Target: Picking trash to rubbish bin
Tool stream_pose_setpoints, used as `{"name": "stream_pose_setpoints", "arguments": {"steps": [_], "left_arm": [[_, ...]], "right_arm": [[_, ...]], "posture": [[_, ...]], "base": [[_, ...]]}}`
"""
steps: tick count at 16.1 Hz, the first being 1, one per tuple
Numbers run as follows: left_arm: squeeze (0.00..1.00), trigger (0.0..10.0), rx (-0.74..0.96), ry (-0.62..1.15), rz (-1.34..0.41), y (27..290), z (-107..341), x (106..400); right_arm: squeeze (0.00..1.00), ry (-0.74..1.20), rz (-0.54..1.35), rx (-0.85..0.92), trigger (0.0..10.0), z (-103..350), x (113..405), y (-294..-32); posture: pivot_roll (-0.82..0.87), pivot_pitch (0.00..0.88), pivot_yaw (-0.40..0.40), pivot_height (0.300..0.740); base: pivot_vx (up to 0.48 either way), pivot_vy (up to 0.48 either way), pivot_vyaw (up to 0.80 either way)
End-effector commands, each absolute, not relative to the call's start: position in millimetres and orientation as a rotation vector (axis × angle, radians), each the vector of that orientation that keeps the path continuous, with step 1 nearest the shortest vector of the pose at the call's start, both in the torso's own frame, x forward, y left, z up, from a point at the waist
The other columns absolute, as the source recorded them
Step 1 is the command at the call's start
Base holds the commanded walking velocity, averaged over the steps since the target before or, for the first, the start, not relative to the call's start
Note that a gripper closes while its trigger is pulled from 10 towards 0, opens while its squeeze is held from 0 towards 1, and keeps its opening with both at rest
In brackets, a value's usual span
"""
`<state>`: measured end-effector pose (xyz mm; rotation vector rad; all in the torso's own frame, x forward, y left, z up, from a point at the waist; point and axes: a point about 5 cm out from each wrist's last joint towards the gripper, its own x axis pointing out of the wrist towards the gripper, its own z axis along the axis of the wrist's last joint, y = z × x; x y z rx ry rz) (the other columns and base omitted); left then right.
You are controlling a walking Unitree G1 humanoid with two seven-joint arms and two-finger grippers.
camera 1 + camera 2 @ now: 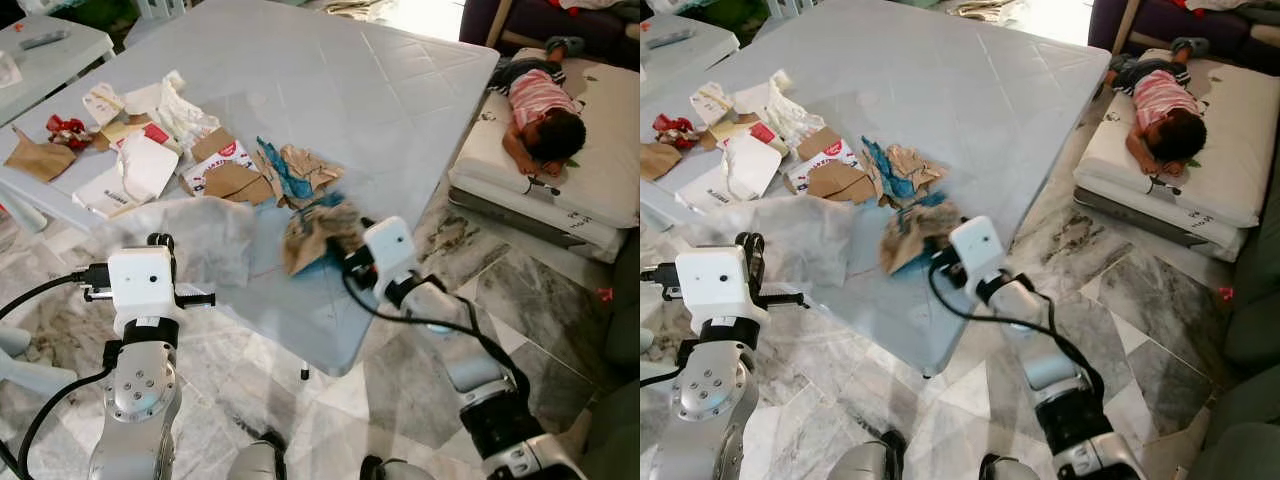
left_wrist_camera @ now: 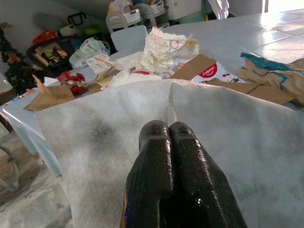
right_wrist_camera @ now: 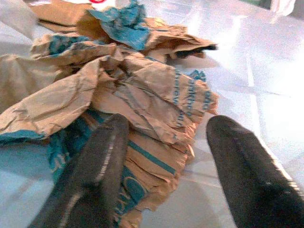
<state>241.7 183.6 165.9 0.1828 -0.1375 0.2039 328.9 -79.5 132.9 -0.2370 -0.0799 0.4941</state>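
A crumpled brown-and-teal paper bag (image 1: 315, 230) lies near the front edge of the pale blue table (image 1: 350, 90). My right gripper (image 3: 168, 123) is open, one finger on each side of that paper bag (image 3: 142, 80), low over the tabletop. My left gripper (image 2: 168, 128) is shut on the rim of a thin white bag (image 1: 190, 235) that it holds at the table's near left edge; the white bag (image 2: 228, 137) spreads out in front of the fingers. More trash sits further back: torn cardboard (image 1: 235, 180), white wrappers (image 1: 140, 165), a red wrapper (image 1: 65, 128).
A person (image 1: 540, 110) lies on a white mattress (image 1: 600, 170) on the floor to the right of the table. A second pale table (image 1: 50, 60) stands at the far left. Marble floor (image 1: 380, 400) runs under and around the table's corner.
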Motion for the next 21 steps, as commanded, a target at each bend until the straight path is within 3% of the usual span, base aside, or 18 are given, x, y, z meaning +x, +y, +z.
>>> {"name": "stream_pose_setpoints", "arguments": {"steps": [1, 14, 21], "left_arm": [[0.0, 0.0, 0.182, -0.128, 0.203, 184.0, 164.5, 241.6], [0.0, 0.0, 0.178, -0.143, 0.215, 186.1, 168.1, 247.2], [0.0, 0.0, 0.175, -0.159, 0.229, 188.1, 171.1, 251.7]], "right_arm": [[0.0, -0.052, 0.46, -0.25, 0.0, 126.9, 331.6, -85.7], [0.0, -0.081, 0.37, -0.2, 0.0, 132.7, 344.1, -99.3], [0.0, -0.254, 0.302, -0.025, 0.0, 177.9, 353.5, -106.2]], "posture": [[0.15, 0.21, 0.008, 0.74], [0.15, 0.207, 0.013, 0.74], [0.14, 0.203, 0.012, 0.74]], "base": [[0.0, 0.0, 0.0], [0.0, 0.0, 0.0], [0.0, 0.0, 0.0]]}}
